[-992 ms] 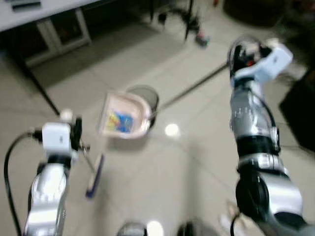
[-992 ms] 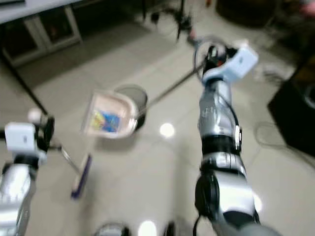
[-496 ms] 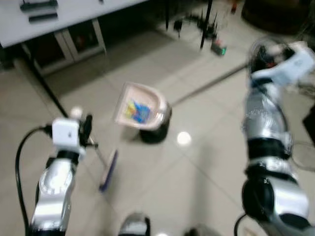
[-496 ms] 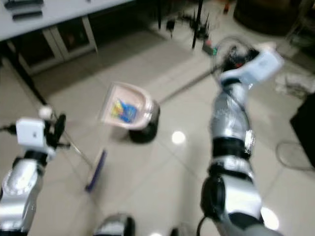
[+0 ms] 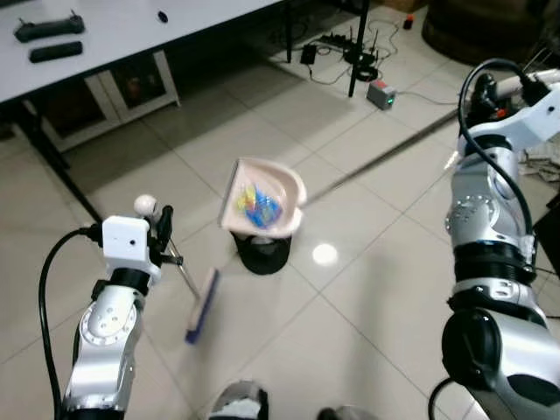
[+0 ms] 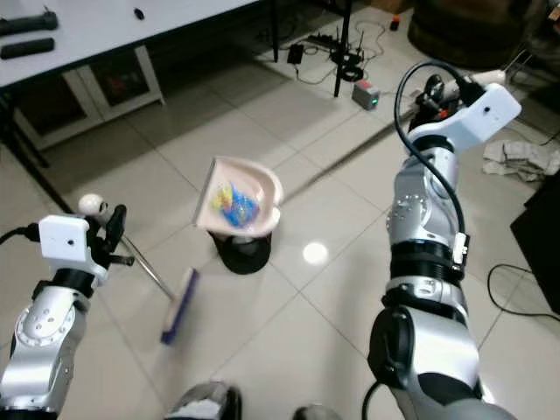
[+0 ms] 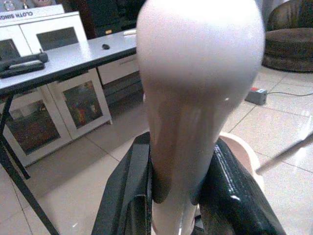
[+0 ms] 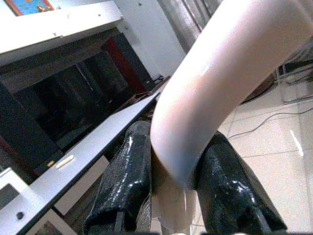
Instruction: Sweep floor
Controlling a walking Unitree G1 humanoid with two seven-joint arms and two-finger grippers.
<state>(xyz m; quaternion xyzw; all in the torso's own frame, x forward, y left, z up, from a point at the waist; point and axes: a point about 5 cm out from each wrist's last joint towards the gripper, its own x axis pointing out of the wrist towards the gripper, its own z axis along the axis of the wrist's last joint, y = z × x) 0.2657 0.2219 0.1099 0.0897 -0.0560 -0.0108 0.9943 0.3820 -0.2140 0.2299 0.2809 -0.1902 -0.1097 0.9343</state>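
A cream dustpan (image 5: 262, 197) holding bright blue and yellow scraps (image 5: 258, 204) hangs tilted just above a small black bin (image 5: 262, 252). Its long thin handle (image 5: 385, 156) runs up to my right gripper (image 6: 429, 92), which is shut on the handle's pale end (image 8: 215, 83). My left gripper (image 5: 162, 229) is shut on the white-knobbed broom handle (image 7: 195, 88). The broom's shaft slants down to a blue head (image 5: 202, 306) on the tiles, left of the bin.
A white table (image 5: 131, 35) with black remotes (image 5: 51, 26) stands at the back left, with dark legs (image 5: 52, 157) and a glass-door cabinet (image 5: 131, 83) under it. Cables and a power box (image 5: 381, 92) lie at the back. Crumpled cloth (image 6: 525, 157) lies right. My feet (image 5: 236, 402) are at the bottom.
The whole view has shifted and sharpened as the camera moved. The dustpan now hangs more directly over the bin and is tipped about as much as before. Both grippers keep their holds.
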